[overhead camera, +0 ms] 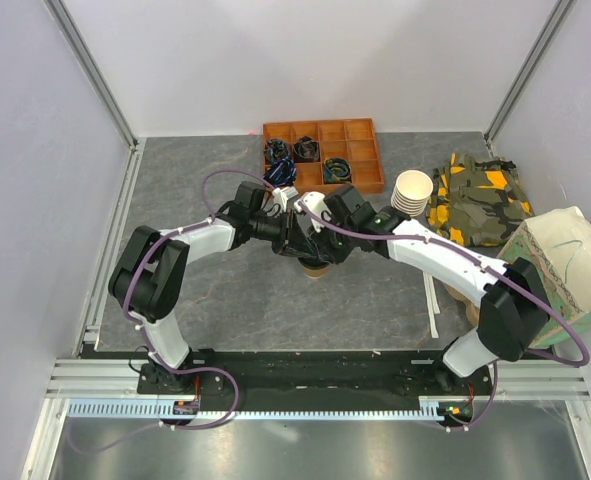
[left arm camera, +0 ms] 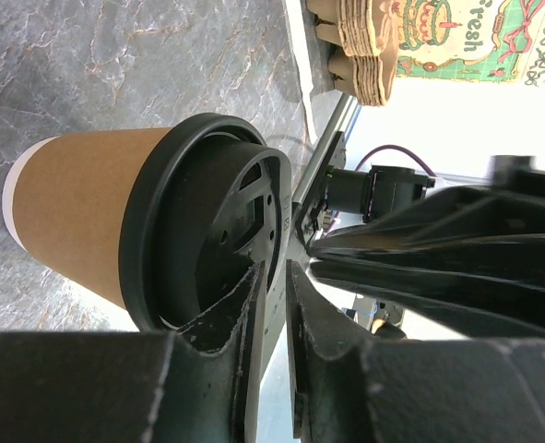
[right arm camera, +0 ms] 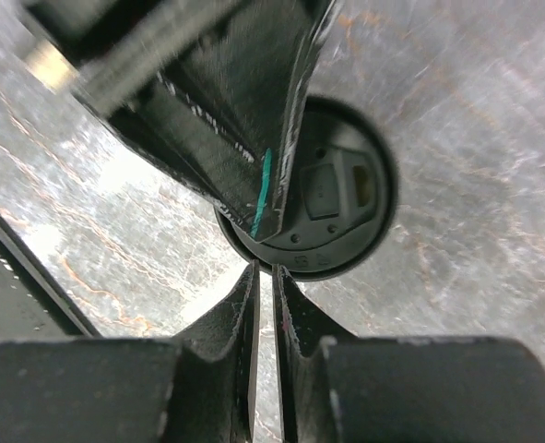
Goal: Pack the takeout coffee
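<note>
Where both arms meet at mid-counter (overhead camera: 375, 310), the takeout coffee (overhead camera: 315, 269) stands upright, its long axis vertical and its black lid (left arm camera: 207, 231) facing up. From above it is almost hidden by the two wrists crowding over it. The left fingers (left arm camera: 240, 318) reach in from the left and are drawn to a narrow slit at the lid's rim, which runs straight into the gap between them. They appear to be nipping that rim, with the tan cup body just beyond and below their tips. The right fingers (right arm camera: 240, 309) come in from the opposite side, likewise pulled nearly together, their tips touching or just beside the near edge of the lid. They are closed on nothing and do not pinch the rim in the wrist view, where one of the left fingers crosses over the lid. Neither arm is clearly nearer; both sit right at the cup. The relation that matters for the coming move is sideways: the paper bag (overhead camera: 560, 262) and the stacked pulp trays (left arm camera: 364, 46) lie well apart to the right, near the right arm's base. Any carry looks likely to go that way, cup kept upright.
</note>
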Action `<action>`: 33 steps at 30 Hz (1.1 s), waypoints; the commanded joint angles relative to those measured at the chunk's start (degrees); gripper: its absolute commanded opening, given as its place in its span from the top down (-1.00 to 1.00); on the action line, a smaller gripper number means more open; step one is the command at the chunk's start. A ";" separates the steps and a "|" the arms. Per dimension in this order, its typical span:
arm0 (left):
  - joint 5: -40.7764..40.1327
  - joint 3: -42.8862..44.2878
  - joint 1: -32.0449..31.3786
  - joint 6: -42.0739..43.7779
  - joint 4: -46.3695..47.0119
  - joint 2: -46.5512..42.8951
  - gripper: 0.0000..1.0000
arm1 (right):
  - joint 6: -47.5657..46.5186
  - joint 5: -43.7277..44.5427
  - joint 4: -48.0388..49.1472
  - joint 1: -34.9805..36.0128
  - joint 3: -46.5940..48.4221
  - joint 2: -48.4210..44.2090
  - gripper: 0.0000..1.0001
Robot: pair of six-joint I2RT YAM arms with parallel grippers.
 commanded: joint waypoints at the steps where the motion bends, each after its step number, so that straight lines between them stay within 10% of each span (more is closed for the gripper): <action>1: -1.89 0.73 -0.08 1.72 -2.99 1.06 0.56 | 1.17 0.94 -4.92 -0.88 7.59 -2.22 0.66; 18: -1.63 1.00 0.27 1.89 -3.08 2.11 0.56 | 1.69 2.79 9.30 -0.80 -10.14 -0.20 0.72; 33: -1.37 0.91 0.53 1.28 -2.90 2.90 0.56 | 5.12 1.29 2.19 -0.97 -2.14 -6.97 0.67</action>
